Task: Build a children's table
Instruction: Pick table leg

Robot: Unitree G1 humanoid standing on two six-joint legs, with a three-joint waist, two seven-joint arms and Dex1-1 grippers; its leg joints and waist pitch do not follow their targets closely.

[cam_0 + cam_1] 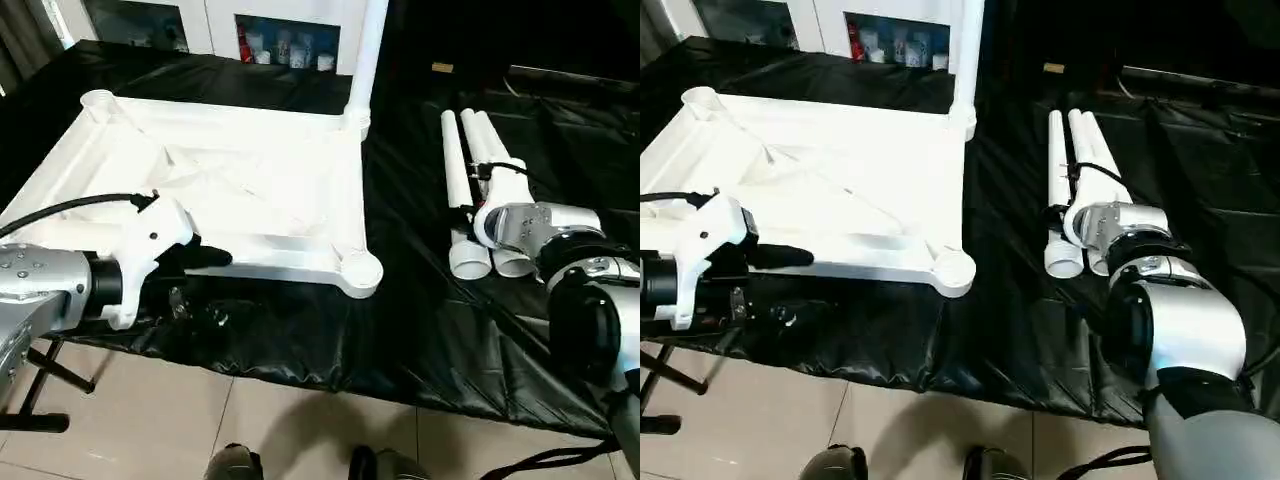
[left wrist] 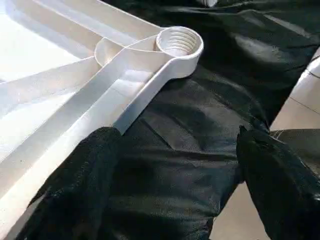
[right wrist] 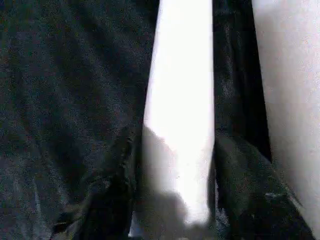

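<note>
Where the black cloth [image 1: 420, 330] hangs over the near table edge, we find our left gripper [image 2: 175, 200], fingers spread wide and empty, one fingertip [image 1: 205, 257] hovering above the near rim of the tabletop [image 1: 220, 180]. That tabletop lies ribbed side up; its near right corner socket [image 2: 179, 41] is empty and threaded. Our right gripper [image 3: 175, 195] is visible in the head views at the loose legs; its wrist view has the two fingers on either side of one loose leg [image 3: 180, 115], and we cannot tell whether they press it. Three loose legs [image 1: 470, 180] lie side by side right of the tabletop. Farther off, one leg [image 1: 365, 60] stands upright in the far right socket, its top cut off. Beyond, a cabinet [image 1: 280, 35] is partly visible.
</note>
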